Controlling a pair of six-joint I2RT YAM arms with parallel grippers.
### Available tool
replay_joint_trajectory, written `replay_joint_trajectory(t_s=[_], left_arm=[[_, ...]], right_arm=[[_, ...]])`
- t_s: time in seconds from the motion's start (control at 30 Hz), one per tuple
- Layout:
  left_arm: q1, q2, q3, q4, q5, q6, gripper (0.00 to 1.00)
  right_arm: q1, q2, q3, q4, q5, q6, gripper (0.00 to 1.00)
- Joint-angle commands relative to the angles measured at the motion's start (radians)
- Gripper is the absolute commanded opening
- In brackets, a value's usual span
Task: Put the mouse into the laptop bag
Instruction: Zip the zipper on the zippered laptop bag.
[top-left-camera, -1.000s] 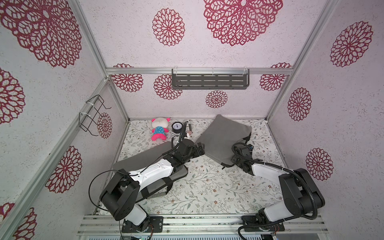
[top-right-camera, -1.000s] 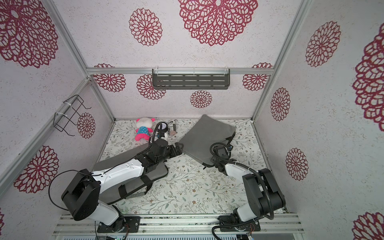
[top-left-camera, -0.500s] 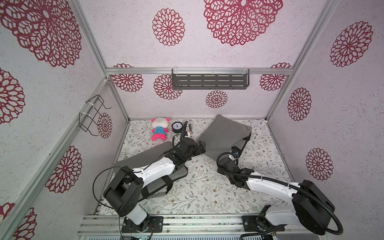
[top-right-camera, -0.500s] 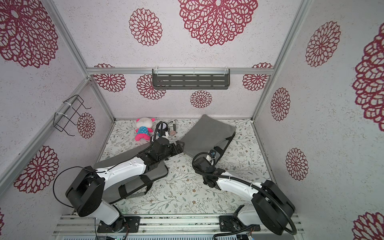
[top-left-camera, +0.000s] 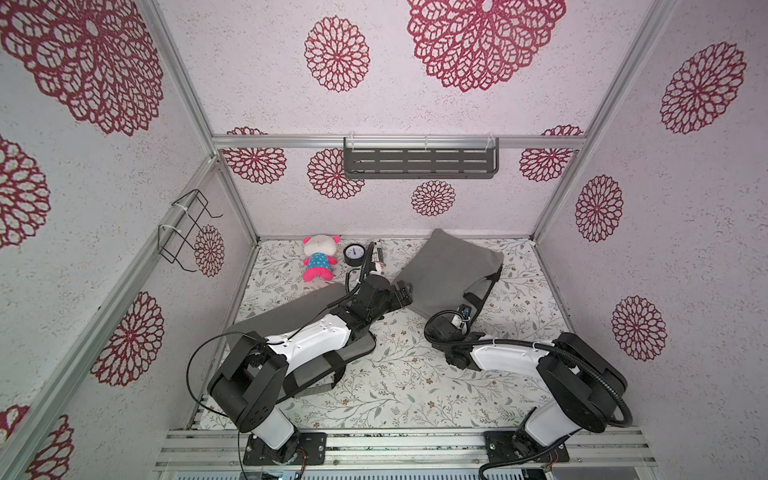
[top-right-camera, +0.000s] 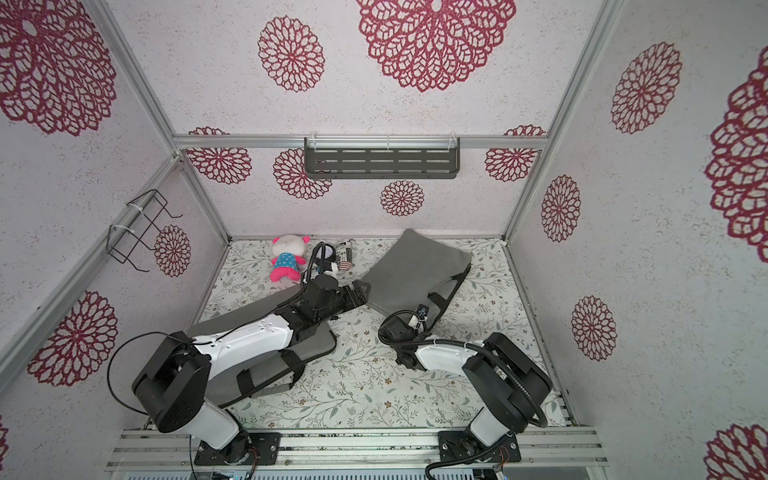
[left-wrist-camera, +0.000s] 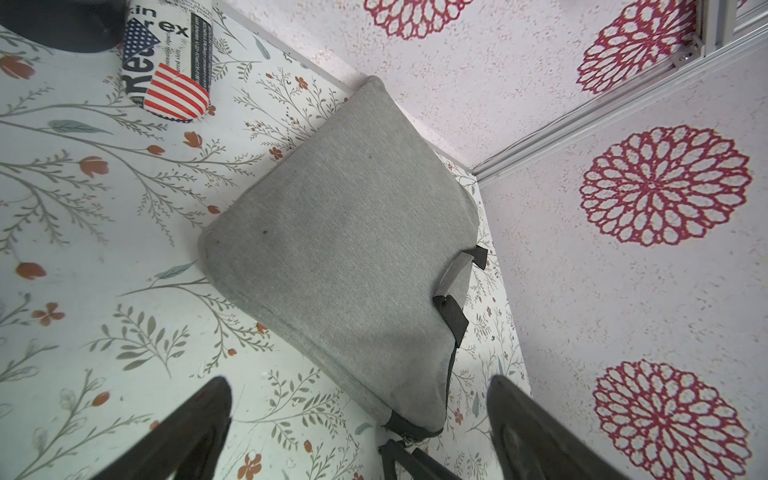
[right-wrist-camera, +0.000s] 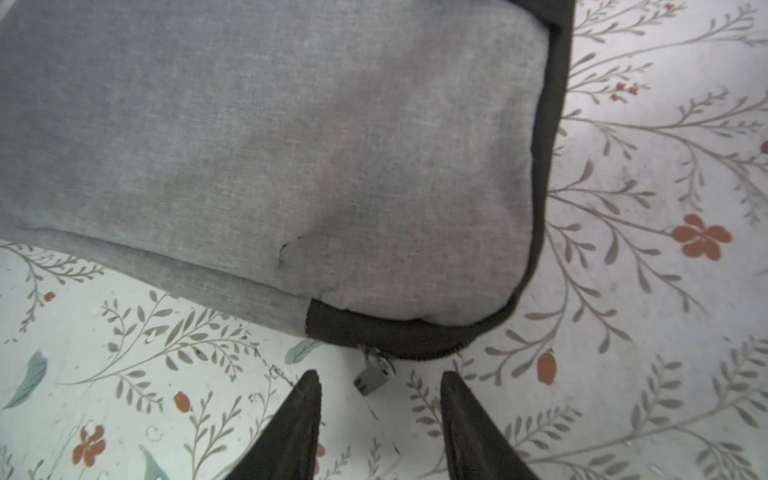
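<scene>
Right fingers (right-wrist-camera: 299, 419) shifted, half-open beside zipper pull (right-wrist-camera: 372, 376).

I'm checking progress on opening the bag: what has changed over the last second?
The right pincer swung toward the middle, to the near corner of the laptop bag, where it stands open with its tips either side of the zipper pull, not gripping it. Nothing was taken or let go. The left pincer stayed wide open by the bag's other corner; bag, plush toy and gauge did not move.
</scene>
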Motion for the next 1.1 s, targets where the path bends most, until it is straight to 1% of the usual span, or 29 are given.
replay_joint_trajectory(t_s=[0.0, 0.13, 0.23, 0.3, 0.4, 0.5, 0.6, 0.8, 0.9, 1.07], left_arm=[[0.006, 0.019, 0.01, 0.018, -0.001, -0.015, 0.98], [0.006, 0.017, 0.007, 0.02, -0.005, -0.019, 0.98], [0.005, 0.016, 0.007, 0.019, -0.001, -0.019, 0.98], [0.005, 0.017, 0.006, 0.022, -0.003, -0.022, 0.98], [0.004, 0.027, 0.005, 0.03, -0.003, -0.031, 0.98], [0.005, 0.049, 0.009, 0.042, 0.003, -0.046, 0.98], [0.006, 0.092, 0.021, 0.056, 0.031, -0.076, 0.98], [-0.007, 0.224, 0.076, 0.1, 0.124, -0.151, 0.98], [-0.016, 0.282, 0.109, 0.105, 0.149, -0.187, 0.98], [-0.016, 0.344, 0.146, 0.091, 0.178, -0.239, 0.98]], right_arm=[[-0.007, 0.035, 0.04, -0.02, 0.041, 0.02, 0.48], [-0.013, 0.083, 0.061, -0.022, 0.044, 0.019, 0.45], [-0.018, 0.108, 0.075, -0.047, 0.057, 0.024, 0.39], [-0.018, 0.111, 0.077, -0.053, 0.064, 0.027, 0.3], [-0.018, 0.108, 0.079, -0.068, 0.068, 0.024, 0.12], [-0.013, 0.087, 0.08, -0.091, 0.072, 0.024, 0.01], [0.009, 0.048, 0.081, -0.112, 0.074, 0.022, 0.0], [0.098, -0.022, 0.099, -0.111, 0.071, -0.008, 0.0], [0.138, -0.034, 0.116, -0.108, 0.077, -0.023, 0.0], [0.164, -0.025, 0.117, -0.08, 0.065, -0.026, 0.0]])
